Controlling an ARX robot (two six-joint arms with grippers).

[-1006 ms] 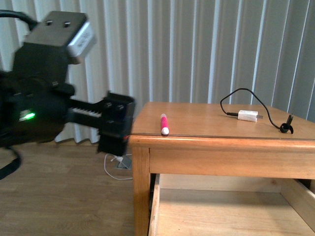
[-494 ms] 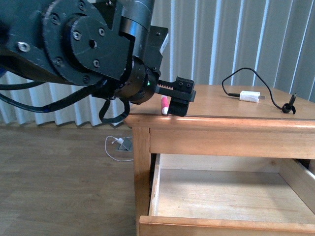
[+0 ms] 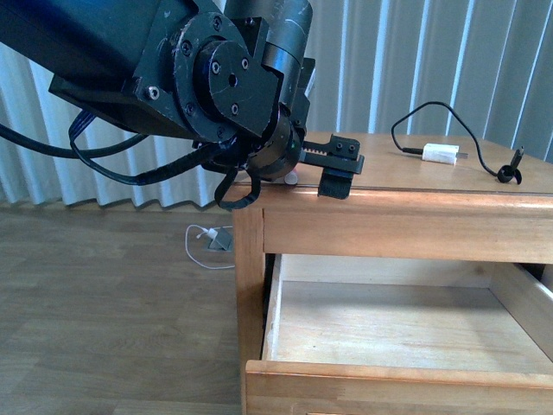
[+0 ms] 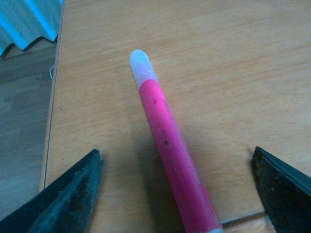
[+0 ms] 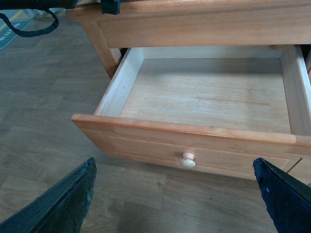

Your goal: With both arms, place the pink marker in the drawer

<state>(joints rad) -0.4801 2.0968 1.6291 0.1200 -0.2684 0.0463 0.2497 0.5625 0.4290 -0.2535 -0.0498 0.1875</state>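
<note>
Standing wide open, the left jaws are set on either side of the pink marker (image 4: pixel 170 150), with a gap left on each side. Nothing is gripped, and the marker is not touched by either of the 2 tips. The marker is laid flat on the table (image 4: pixel 233 58), with its white cap (image 4: pixel 141 65) pointed away from the jaws. It is placed near the table's side edge, past which the floor is seen.

The right jaws are likewise spread wide, and nothing is held between them. They are hung above and in front of the drawer (image 5: pixel 204 92), which is pulled out from under the table top. Its pale bare-wood interior and 1 round knob (image 5: pixel 187 160) on the front panel are shown.

From the front, the left arm (image 3: pixel 216 78) is seen stretched over the front left corner of the table. The marker is almost wholly hidden behind it, and only a pale bit of the cap is made out under the wrist. A white charger plug (image 3: pixel 441 154) with a black cable (image 3: pixel 406 121) is laid toward the right of the table, well apart from the marker. Vertical blinds (image 3: pixel 415 60) are hung behind, and a white cord (image 3: pixel 207 238) is seen on the wood floor (image 3: pixel 112 294) beside the table leg.
</note>
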